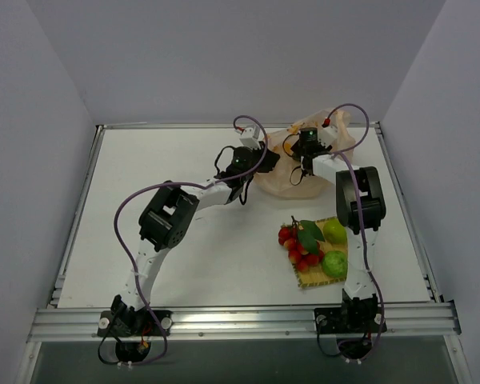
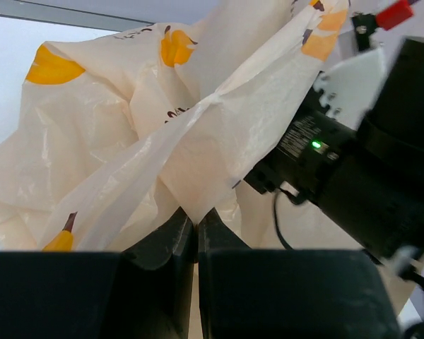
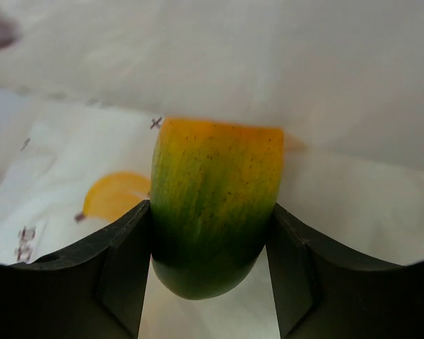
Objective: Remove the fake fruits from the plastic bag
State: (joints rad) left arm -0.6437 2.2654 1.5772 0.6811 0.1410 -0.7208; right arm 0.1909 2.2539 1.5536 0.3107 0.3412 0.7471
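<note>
**A:** Where do things stand?

**B:** The right end effector [image 3: 212,212] is inside the bag [image 1: 278,180], with its fingers pressed against both flanks of the mango [image 3: 215,176]. It grips the green end, and the orange end sticks out past the fingertips. The left end effector [image 2: 196,220] is together, clamped on a fold at the bag's left edge.

**A:** And the other fruits?

**B:** They are out of the bag. The berry bunch [image 1: 298,244] and two green fruits [image 1: 334,231] lie on the mat [image 1: 308,279], on the arm-base side of the bag and well apart from it. I'd judge the mango to be the last one.

**A:** So how should it pull the mango out cleanly?

**B:** Draw it back slowly, straight along the line it went in, towards the bag's mouth. The skin is glossy and rounded, so a jerk could squirt it out of the grip. The left side should hold its pinch up and taut, so the film lifts off the mango rather than dragging along with it.

**A:** Any risks?

**B:** The loose film above the mango could snag on the orange end. I see no film between pad and fruit, but the far side of the mango is hidden. Once it is out of the bag, carry it low over the surface to the mat's bare corner.
</note>
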